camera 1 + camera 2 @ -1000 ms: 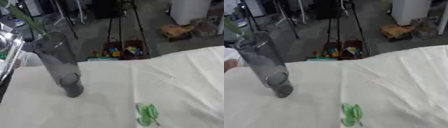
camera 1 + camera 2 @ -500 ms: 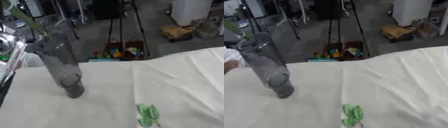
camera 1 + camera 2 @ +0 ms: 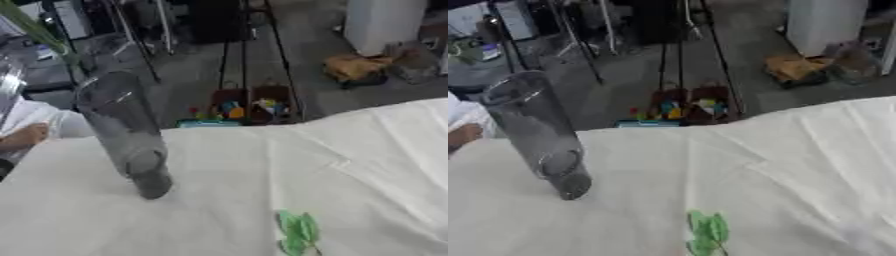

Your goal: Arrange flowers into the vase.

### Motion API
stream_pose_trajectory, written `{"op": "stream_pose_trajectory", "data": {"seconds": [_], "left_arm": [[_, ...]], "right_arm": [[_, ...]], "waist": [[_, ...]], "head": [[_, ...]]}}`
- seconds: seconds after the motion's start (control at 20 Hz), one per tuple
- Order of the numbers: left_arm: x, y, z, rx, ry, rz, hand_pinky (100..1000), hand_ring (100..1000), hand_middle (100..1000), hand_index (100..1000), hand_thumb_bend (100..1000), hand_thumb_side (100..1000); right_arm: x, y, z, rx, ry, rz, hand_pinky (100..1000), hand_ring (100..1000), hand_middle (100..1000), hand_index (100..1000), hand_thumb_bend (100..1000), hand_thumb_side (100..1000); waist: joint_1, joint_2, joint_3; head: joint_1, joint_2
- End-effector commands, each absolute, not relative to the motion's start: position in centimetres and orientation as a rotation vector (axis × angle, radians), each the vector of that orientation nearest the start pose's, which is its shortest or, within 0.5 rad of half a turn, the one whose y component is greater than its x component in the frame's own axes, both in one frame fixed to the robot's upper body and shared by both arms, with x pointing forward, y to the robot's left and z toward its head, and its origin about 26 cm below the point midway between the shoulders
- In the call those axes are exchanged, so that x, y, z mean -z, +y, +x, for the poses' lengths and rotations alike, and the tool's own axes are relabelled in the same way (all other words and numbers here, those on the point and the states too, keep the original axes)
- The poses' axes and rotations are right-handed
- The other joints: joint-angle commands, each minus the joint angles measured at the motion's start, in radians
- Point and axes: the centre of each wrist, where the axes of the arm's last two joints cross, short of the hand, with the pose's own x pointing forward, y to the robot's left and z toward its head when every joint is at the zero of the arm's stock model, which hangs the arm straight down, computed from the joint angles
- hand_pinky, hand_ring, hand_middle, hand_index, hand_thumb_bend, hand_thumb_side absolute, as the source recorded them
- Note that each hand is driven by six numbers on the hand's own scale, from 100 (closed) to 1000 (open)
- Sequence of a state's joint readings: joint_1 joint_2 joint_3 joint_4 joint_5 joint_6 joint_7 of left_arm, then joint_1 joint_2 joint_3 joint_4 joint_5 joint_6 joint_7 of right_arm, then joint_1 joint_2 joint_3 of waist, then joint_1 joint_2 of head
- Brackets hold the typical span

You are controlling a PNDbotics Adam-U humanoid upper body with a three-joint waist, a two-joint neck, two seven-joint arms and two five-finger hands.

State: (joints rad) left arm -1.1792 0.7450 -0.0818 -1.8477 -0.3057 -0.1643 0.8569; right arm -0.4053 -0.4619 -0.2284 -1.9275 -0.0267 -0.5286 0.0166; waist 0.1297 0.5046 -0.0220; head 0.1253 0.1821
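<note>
Across the lower frame, the tabletop (image 3: 367, 165) is showing under a wrinkled white cloth that is covering it edge to edge. Vase (image 3: 122, 130) is standing on the cloth at left-centre, tall clear grey glass, leaning to the left in both eye views. Green stem (image 3: 39, 30) is showing up behind the vase mouth at top left; can't tell whether it is sitting inside the vase or just behind it. Green leaves (image 3: 297, 232) are lying flat on the cloth near the bottom edge, well apart from the vase, right of it and closer to the camera. At the far left edge a person's hand (image 3: 22, 137) with a white sleeve is resting at the tabletop edge, near the vase, not touching it. Only a bit of one silver robot hand is showing, at the left edge of the left eye view, so can't tell their state.
</note>
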Motion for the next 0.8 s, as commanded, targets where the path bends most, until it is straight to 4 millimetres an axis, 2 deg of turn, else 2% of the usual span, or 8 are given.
{"op": "stream_pose_trajectory", "data": {"seconds": [0.05, 0.8], "left_arm": [[-47.87, 23.43, 26.91, 0.279, 2.593, -0.692, 100, 100, 100, 119, 100, 409], [-47.38, 22.83, 26.93, 0.211, 2.558, -0.73, 100, 100, 100, 116, 100, 400]], "right_arm": [[-26.07, -33.23, 30.68, 0.554, 3.264, 0.469, 585, 815, 475, 769, 100, 856], [-26.21, -33.21, 30.74, 0.561, 3.257, 0.459, 587, 817, 472, 770, 100, 857]], "waist": [[-0.001, -0.028, 0.007], [-0.002, -0.012, 0.0]], "head": [[-0.002, -0.002], [-0.005, -0.028]]}}
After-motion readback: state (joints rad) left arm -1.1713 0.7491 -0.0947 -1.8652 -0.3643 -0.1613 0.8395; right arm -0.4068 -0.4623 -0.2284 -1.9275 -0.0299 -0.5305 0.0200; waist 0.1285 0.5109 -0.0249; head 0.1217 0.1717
